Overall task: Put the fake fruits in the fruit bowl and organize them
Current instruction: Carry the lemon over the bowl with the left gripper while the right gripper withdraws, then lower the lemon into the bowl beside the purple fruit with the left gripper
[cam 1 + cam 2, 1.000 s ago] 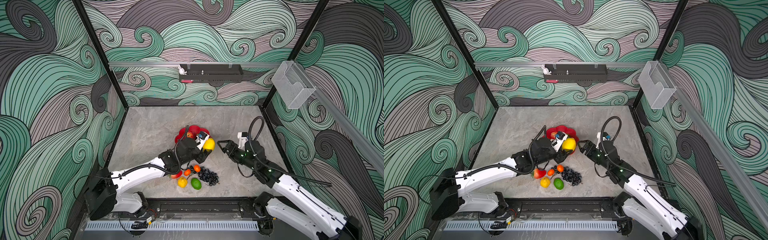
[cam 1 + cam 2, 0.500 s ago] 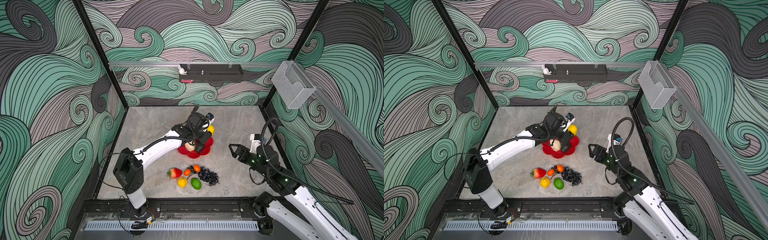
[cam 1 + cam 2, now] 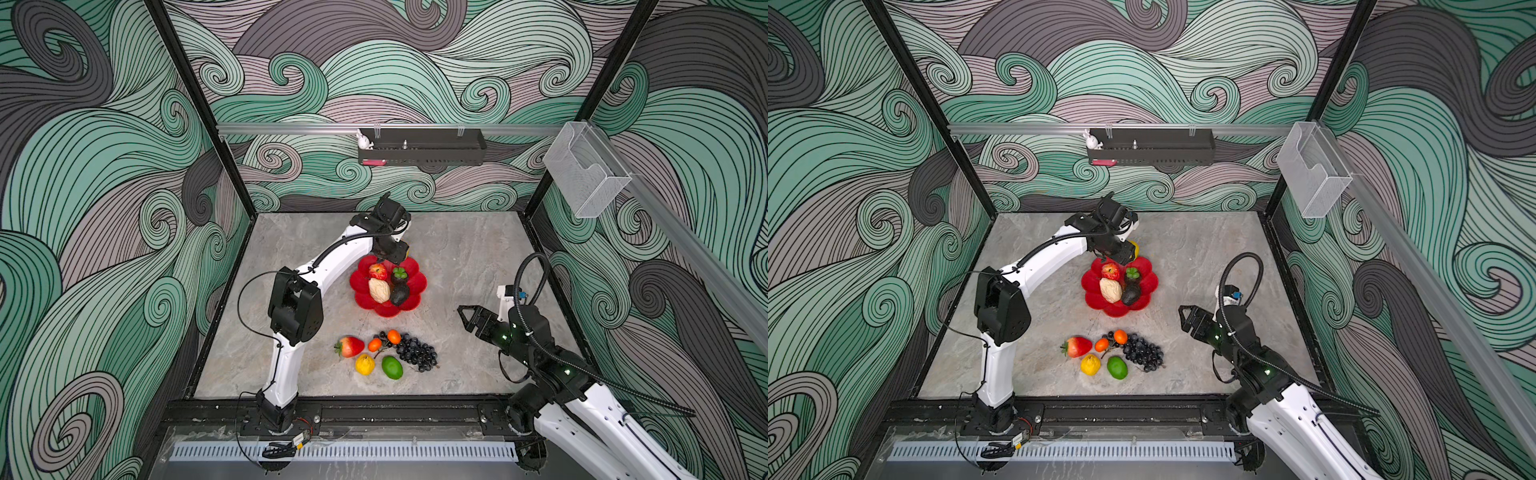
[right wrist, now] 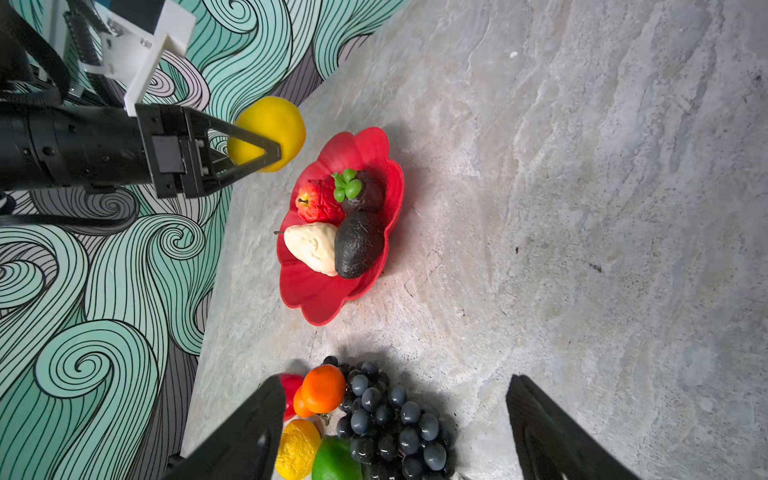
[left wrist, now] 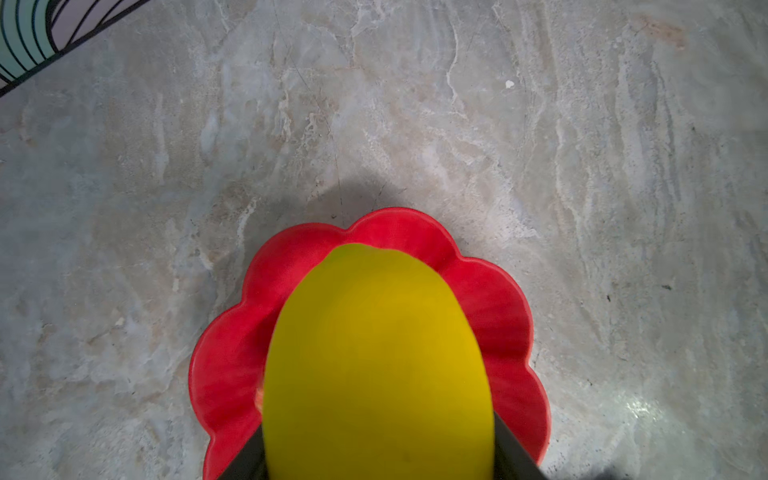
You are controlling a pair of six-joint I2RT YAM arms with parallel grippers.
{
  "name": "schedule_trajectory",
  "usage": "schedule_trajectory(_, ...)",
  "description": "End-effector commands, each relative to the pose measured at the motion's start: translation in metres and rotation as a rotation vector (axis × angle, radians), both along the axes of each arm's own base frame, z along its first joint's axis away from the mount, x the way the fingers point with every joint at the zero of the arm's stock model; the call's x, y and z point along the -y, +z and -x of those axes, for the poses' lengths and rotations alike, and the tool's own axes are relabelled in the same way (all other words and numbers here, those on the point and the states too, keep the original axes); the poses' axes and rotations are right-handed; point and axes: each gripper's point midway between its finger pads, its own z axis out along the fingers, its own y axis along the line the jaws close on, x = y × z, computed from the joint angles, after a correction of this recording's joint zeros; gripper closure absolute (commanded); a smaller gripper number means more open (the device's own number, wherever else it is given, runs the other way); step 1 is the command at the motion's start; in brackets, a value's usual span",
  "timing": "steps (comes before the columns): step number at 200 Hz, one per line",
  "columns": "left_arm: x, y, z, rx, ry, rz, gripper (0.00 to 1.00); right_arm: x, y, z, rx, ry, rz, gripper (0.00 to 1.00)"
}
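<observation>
Fake fruits (image 3: 411,349): bringing one more over the far rim of the bowl (image 3: 360,300)

Top views. Against a second ago, shows the left arm moved away from the loose pile and swung back beyond the bowl. Puts the left pincer (image 3: 1124,254) above the far petals, clenched on a yellow fruit (image 3: 1134,248). Shows the right pincer (image 3: 466,316) drawn back toward the front right, released and empty, well apart from the bowl. Points, by the look of it, to a fifth piece about to go in. Counts four inside already: apple (image 3: 378,271), leafy dark fruit (image 3: 400,274), cream piece (image 3: 379,290), avocado (image 3: 400,296). Leaves on the desk (image 3: 465,257), in front of the bowl: strawberry (image 3: 351,346), two small oranges (image 3: 394,336), lemon (image 3: 365,364), lime (image 3: 392,367), grapes (image 3: 420,358).

Left wrist view. Fills the lower middle with the yellow fruit between two dark fingers (image 5: 245,461). Catches scalloped red rim around it, bare desk beyond, a sliver of wall (image 5: 25,37). Suggests a spot over the edge rather than the middle, so probably a short pull inward before letting go.

Right wrist view. Shows the yellow fruit raised clear of the rim, not touching. Finds bare red on the petals facing the pile, with the four pieces bunched mid-bowl. Offers wide open desk beside the bowl and a free line from the spread right jaws to the pile nearby.
</observation>
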Motion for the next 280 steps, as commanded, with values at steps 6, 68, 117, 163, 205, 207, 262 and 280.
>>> schedule_trajectory(6, -0.012, -0.012, 0.009, -0.142, 0.021, -0.049, 0.55, -0.001, -0.008, 0.004, -0.034, 0.001, -0.024, 0.16)
schedule_trajectory(68, -0.015, -0.036, -0.01, -0.218, 0.063, -0.055, 0.54, -0.004, -0.013, 0.002, -0.043, 0.002, -0.033, 0.16)
schedule_trajectory(117, -0.019, -0.047, -0.023, -0.209, 0.083, -0.057, 0.54, -0.004, -0.017, 0.002, -0.055, 0.002, -0.031, 0.16)
schedule_trajectory(163, -0.023, -0.059, -0.028, -0.236, 0.068, -0.064, 0.54, -0.003, -0.02, 0.002, -0.057, -0.006, -0.025, 0.17)
schedule_trajectory(205, -0.02, -0.068, -0.029, -0.254, 0.055, -0.064, 0.54, -0.003, -0.023, 0.002, -0.069, -0.012, -0.029, 0.17)
schedule_trajectory(207, -0.02, -0.068, -0.029, -0.253, 0.054, -0.063, 0.54, -0.003, -0.023, 0.002, -0.069, -0.012, -0.029, 0.17)
schedule_trajectory(262, -0.019, -0.078, -0.028, -0.279, 0.044, -0.073, 0.54, -0.003, -0.026, 0.002, -0.077, -0.015, -0.029, 0.17)
schedule_trajectory(280, -0.019, -0.081, -0.027, -0.288, 0.043, -0.077, 0.53, -0.003, -0.027, 0.002, -0.082, -0.016, -0.028, 0.17)
